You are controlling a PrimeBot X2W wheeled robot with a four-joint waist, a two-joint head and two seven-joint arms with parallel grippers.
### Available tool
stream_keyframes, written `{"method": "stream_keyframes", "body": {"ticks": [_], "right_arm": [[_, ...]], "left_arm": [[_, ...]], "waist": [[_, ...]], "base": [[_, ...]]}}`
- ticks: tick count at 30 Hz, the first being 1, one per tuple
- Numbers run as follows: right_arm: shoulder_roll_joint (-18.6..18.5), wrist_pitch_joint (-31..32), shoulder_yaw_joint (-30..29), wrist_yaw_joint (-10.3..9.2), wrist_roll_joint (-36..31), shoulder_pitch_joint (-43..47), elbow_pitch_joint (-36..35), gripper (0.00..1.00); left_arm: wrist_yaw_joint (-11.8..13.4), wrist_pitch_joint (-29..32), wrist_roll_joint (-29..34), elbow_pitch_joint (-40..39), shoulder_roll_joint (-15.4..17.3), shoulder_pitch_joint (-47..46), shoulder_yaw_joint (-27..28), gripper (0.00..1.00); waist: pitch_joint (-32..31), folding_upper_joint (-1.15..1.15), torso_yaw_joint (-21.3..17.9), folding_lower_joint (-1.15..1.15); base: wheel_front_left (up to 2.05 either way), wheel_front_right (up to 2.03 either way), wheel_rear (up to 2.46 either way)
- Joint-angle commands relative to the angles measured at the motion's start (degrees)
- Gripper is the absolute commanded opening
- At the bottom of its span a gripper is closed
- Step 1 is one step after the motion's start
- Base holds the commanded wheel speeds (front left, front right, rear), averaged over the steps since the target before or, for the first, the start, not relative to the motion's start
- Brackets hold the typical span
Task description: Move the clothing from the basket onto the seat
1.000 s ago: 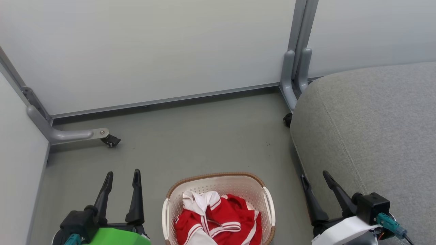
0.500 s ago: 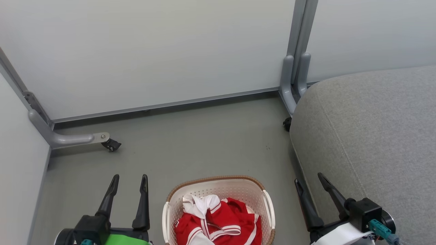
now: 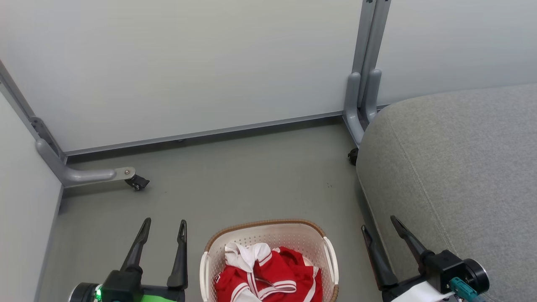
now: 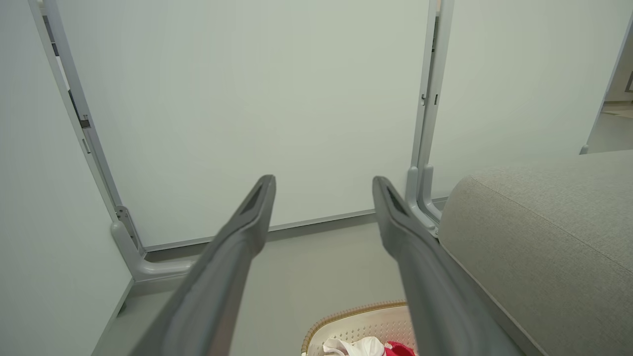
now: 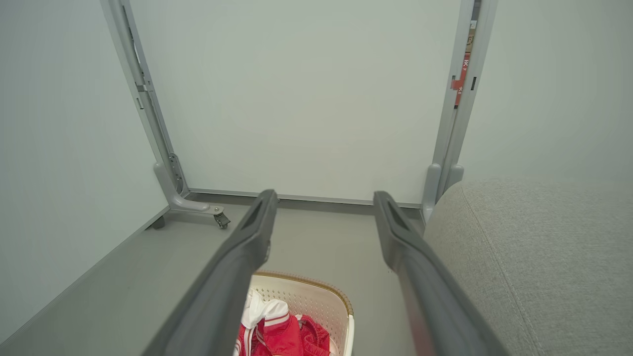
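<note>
Seat: a big grey cushion on your right, and no garment lies on the part in view. I judge nothing is delivered yet.

Floor: it carries the basket. The basket stands toward the floor's near edge, just beside the seat's side edge and well apart from the far edge where the partition panels meet the floor.

Clothing: a red-and-white heap inside the basket, bunched toward its near end, with the far wall bare. You can't tell the garment count. The whole job looks left to do: pick, lift, carry right, drop on the seat.

Left gripper: it hovers over the floor off the basket's left handle. The fingers are spread, grasp nothing, and point toward the far panel.

Right gripper: it straddles the seat's side edge. The fingers are spread and empty.

Neither gripper touches the clothing. Both wrist views look out over the floor with the basket low in frame, so I judge you aren't aimed into it yet.
</note>
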Motion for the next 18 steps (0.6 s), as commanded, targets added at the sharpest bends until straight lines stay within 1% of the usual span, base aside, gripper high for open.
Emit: {"method": "stream_keyframes", "body": {"ticks": [1,18], "right_arm": [[-0.32,-0.28,-0.14,0.00,-0.31,0.93,-0.18,1.00],[-0.32,-0.28,-0.22,0.00,-0.39,0.38,0.54,1.00]], "left_arm": [[-0.02,-0.24,0.56,-0.23,0.38,0.83,-0.04,1.00],[0.57,-0.23,0.09,1.21,0.37,0.40,-0.13,1.00]], "waist": [[0.00,0.00,0.01,0.00],[1.02,0.00,-0.39,0.00]], "base": [[0.00,0.00,0.00],[0.00,0.00,0.00]]}}
